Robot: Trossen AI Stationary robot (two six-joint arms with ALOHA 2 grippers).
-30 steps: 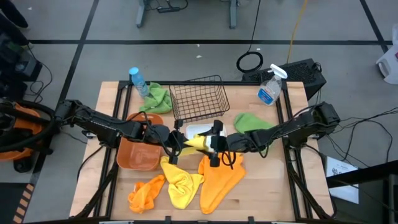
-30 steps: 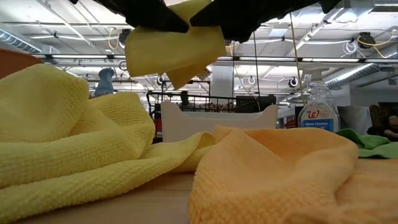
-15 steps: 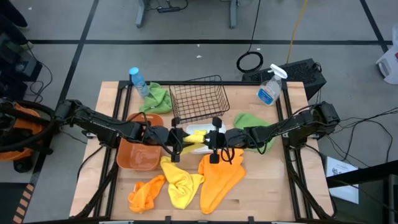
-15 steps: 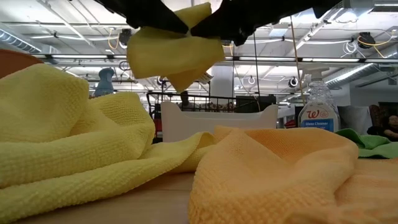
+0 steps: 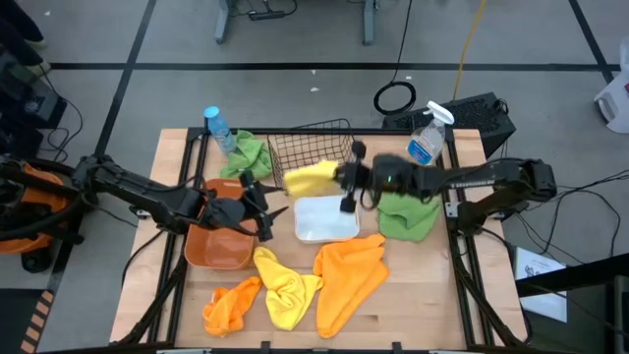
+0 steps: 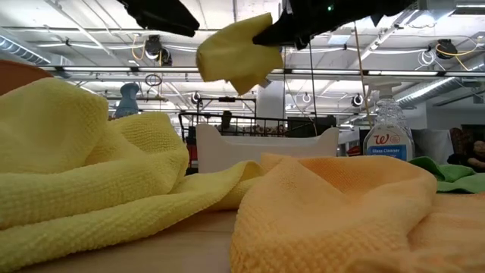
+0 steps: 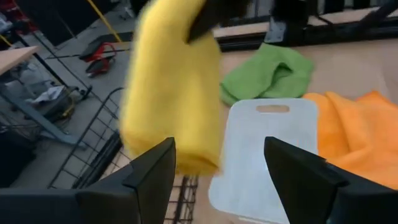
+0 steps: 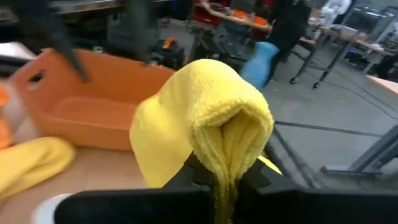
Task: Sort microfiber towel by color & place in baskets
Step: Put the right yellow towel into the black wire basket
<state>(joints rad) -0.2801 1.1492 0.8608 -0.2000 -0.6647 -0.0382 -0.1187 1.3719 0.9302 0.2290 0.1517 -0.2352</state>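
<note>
- Yellow towel (image 5: 309, 178) hangs pinched in the right gripper (image 5: 344, 177), held in the air above the near-right edge of the black wire basket (image 5: 313, 152), on the side that faces the white bin (image 5: 328, 218).
- Seen from that claw, the wire basket lies just beyond and to the side; the white bin sits just short of it, below and toward the table's front. Which basket yellow belongs in cannot be told from the frames.
- Right claw's fingers are closed tight on a bunched fold of the cloth; in the right wrist view the yellow towel (image 8: 205, 134) drapes over them like a hood, its loose end trailing toward the wire basket.
- Right arm reaches in level from the table's right side, stretched long across the green towel (image 5: 405, 211), wrist pointing toward the wire basket.
- Left gripper (image 5: 263, 208) stands with its fingers spread and nothing between them, beside the orange tub (image 5: 218, 246) and close by the wire basket's near-left corner, clear of the towel.
- Right arm is plainly nearer; I judge the drop is its job alone.
</note>
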